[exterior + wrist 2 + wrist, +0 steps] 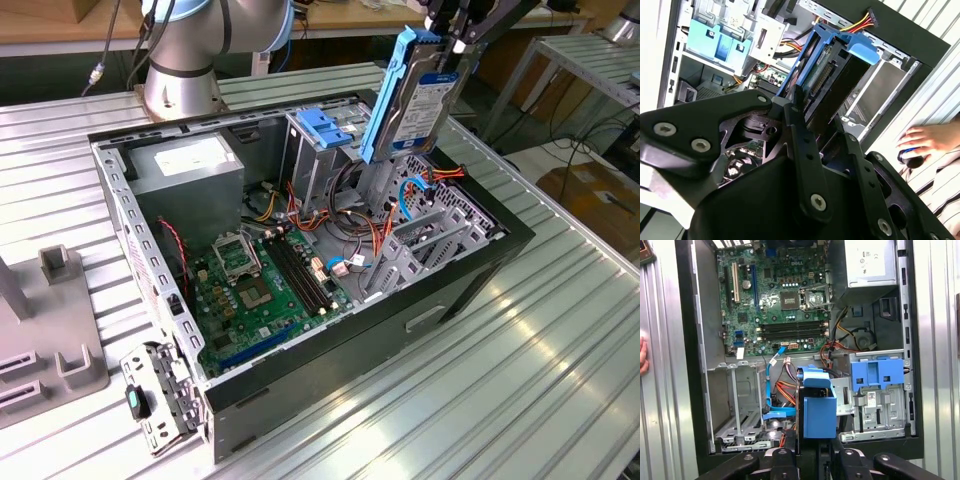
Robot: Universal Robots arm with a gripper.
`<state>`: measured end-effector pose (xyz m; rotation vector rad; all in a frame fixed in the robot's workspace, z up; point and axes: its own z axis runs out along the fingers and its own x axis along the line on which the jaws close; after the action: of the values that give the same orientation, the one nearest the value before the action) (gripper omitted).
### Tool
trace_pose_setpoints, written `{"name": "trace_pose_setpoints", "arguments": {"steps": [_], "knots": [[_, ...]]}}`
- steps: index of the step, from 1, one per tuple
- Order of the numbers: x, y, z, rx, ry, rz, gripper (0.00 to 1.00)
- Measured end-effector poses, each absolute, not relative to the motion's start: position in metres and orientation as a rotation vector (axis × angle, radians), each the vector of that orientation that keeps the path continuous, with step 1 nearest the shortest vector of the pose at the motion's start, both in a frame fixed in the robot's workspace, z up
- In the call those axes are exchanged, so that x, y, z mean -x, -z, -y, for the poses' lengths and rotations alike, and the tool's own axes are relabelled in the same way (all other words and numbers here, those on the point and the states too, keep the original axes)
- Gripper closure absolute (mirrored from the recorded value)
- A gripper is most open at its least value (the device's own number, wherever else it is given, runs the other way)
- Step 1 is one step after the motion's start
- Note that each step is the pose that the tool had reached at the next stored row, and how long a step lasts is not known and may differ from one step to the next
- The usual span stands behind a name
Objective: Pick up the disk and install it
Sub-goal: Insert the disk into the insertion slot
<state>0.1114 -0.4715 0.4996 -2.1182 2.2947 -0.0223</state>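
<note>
Up close, the black tool is clamped on the disk by its blue-railed end. In the exterior view the disk hangs tilted on edge above the open case, over the drive-cage end toward the exterior view's right, not seated in anything yet. Motherboard and grey power supply sit down inside. A person's hand is well off to the side of the case.

Gripper held high, pointing downward, fingers clamped on the disk
</note>
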Motion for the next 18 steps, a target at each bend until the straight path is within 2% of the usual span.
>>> {"name": "trace_pose_setpoints", "arguments": {"steps": [18], "knots": [[-0.114, -0.5, 0.488, 2.121, 0.029, -2.298, 0.65]]}}
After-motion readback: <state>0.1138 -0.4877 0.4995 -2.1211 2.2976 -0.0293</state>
